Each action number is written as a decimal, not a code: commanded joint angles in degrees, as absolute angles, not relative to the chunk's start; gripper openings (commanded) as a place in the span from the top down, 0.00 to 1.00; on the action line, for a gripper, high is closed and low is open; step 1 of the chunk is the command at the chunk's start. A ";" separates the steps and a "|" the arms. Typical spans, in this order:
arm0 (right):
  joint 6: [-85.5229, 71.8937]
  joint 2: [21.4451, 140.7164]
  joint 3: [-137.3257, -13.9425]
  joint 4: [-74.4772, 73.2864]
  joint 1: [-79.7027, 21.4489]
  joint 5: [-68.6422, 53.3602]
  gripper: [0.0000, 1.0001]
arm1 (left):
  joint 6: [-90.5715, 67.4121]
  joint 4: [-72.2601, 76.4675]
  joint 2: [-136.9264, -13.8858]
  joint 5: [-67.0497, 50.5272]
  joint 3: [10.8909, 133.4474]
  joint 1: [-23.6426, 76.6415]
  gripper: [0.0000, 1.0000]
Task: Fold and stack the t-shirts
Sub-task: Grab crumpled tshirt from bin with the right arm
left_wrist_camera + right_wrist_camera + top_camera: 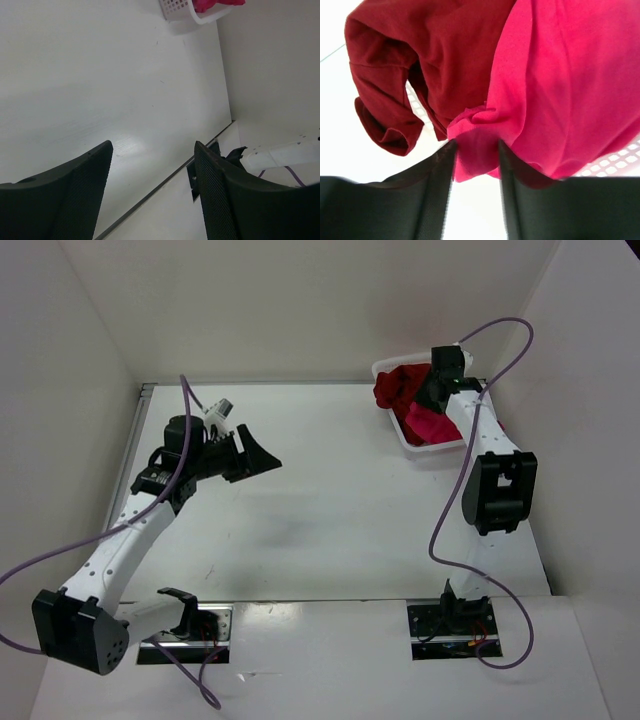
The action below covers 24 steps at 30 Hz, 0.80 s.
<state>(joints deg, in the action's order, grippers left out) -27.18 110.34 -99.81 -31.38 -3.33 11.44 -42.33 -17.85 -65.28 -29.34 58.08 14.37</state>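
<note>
Print on cloth: none I can read on the dark red shirt [420,60] or the crimson-pink shirt [560,90] in front of my right claw
Basket [175,7]: no lettering I can make out on its white mesh
Anything else in my three views: no text, brand, number or sign I can read
</note>
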 commanded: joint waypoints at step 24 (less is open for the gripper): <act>-30.67 75.33 -108.70 -20.92 -5.35 -0.87 1.00 | -38.67 -25.31 -64.69 -19.34 70.04 14.15 0.31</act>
<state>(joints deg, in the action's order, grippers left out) -28.77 80.93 -102.28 -27.66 -3.53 4.51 -40.77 -25.63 -64.18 -21.47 65.04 14.37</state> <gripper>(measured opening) 0.008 0.695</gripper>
